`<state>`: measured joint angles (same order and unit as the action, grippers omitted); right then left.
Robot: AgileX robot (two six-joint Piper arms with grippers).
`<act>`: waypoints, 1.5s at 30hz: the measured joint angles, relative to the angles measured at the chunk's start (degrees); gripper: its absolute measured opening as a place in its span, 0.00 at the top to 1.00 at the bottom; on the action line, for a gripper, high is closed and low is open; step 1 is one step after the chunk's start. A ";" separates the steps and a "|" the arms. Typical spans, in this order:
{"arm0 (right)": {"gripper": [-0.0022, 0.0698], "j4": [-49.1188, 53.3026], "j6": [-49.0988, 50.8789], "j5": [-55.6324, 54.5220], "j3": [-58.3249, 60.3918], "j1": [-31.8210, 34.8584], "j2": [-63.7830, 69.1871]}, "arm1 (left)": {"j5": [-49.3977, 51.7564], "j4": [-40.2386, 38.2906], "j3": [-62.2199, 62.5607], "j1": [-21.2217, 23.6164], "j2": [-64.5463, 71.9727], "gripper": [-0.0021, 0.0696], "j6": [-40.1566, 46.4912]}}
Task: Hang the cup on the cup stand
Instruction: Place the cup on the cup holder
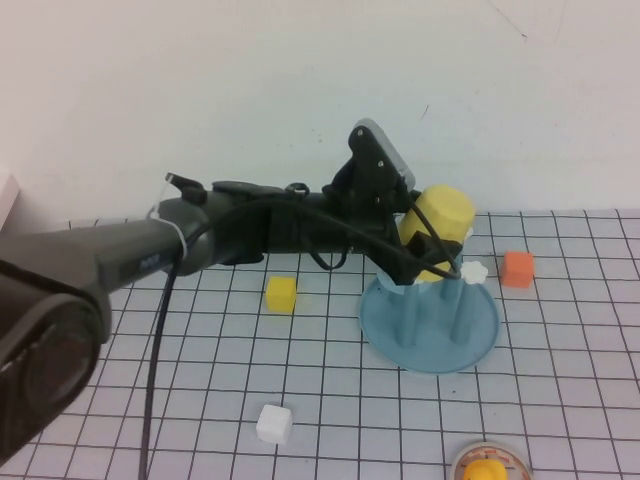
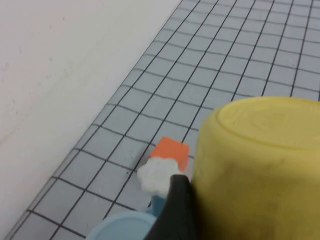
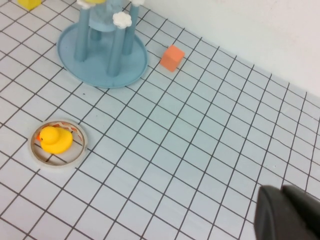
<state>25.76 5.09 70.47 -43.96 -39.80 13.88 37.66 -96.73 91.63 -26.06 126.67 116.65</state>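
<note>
Cup: one plain yellow plastic tumbler [image 1: 437, 222], inverted, right of centre, over the blue round plastic peg stand [image 1: 432, 318].
Left gripper [image 1: 425, 258]: clamped around tumbler.
Right gripper [image 3: 290, 216]: lower-right corner of its wrist view; jaw state cannot be told.
Cubes: three — yellow [image 1: 281, 293], orange [image 1: 517, 268], white [image 1: 273, 423].

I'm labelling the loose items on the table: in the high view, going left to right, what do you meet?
White cube, yellow cube, left gripper holding the cup over the cup stand, orange cube. Right gripper appears only in its wrist view.

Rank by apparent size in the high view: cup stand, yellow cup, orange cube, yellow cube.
1. cup stand
2. yellow cup, held by the left tool
3. orange cube and yellow cube: look alike.
Right tool: outside this view.
</note>
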 joint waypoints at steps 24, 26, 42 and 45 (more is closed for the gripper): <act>0.97 0.41 0.08 -3.63 0.64 0.00 -0.28 | -7.20 -0.57 1.56 0.00 4.46 0.14 -8.37; 0.97 0.51 0.08 -4.05 0.64 0.00 -0.28 | -7.20 -0.57 1.56 0.00 4.46 0.11 -9.13; 0.97 0.63 -1.08 -4.24 0.64 0.00 -0.28 | -7.07 2.19 1.65 0.00 4.22 0.08 -11.72; 0.97 0.63 -1.08 -4.24 0.64 0.00 -0.28 | -7.20 2.86 1.65 0.00 2.56 0.10 -13.13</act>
<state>26.38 4.01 66.23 -43.32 -39.80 13.59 30.46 -93.87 93.28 -26.06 129.23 103.53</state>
